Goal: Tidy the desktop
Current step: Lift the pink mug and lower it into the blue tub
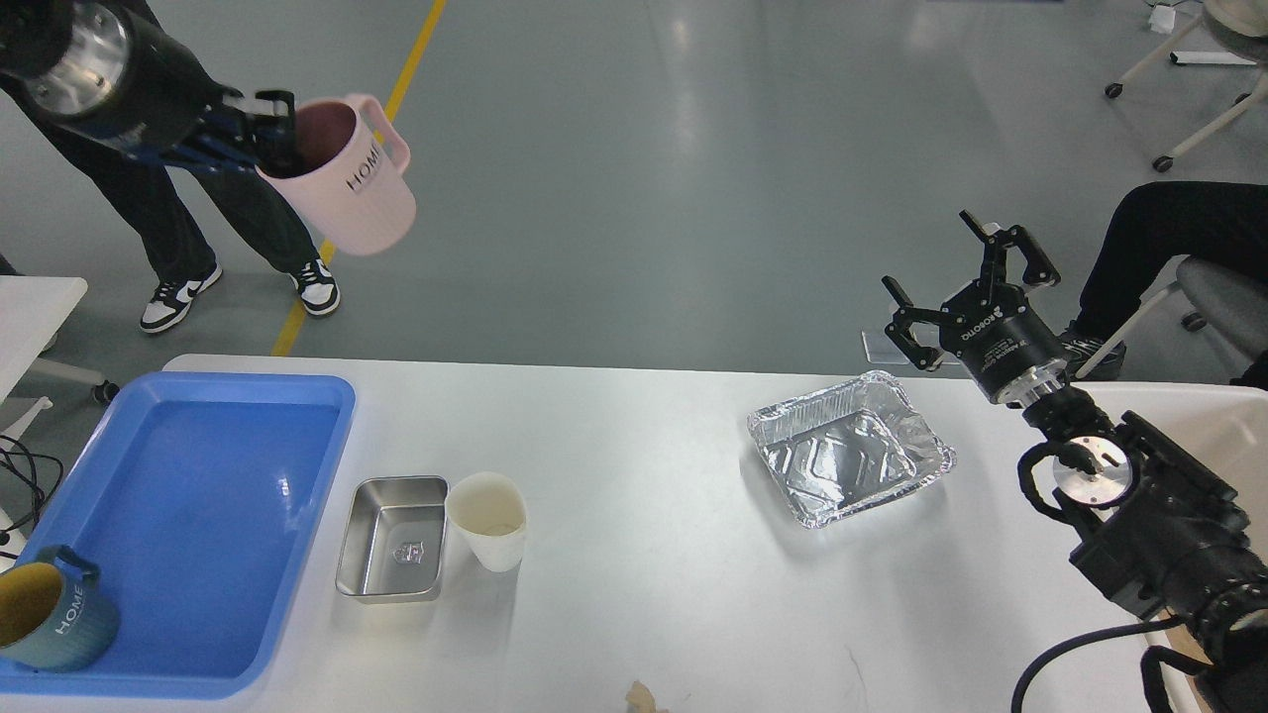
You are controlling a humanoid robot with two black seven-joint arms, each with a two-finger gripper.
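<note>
The white desktop (634,475) fills the lower half of the head view. My left gripper (263,129) is at the top left, high above the desktop, shut on the rim of a pink mug (347,178) marked HOME, which hangs tilted. My right gripper (951,282) is open and empty, raised above the far right edge, just right of a crumpled foil tray (850,446). A small steel tray (393,537) and a white paper cup (487,520) stand side by side left of centre. A teal mug (50,614) lies in the blue tray (188,495) at its near left corner.
A scrap of crumpled paper (644,698) lies at the desktop's near edge. A standing person's legs (228,228) are beyond the far left of the desktop. A seated person (1179,238) and chair are at the far right. Cables (20,475) hang left of the blue tray.
</note>
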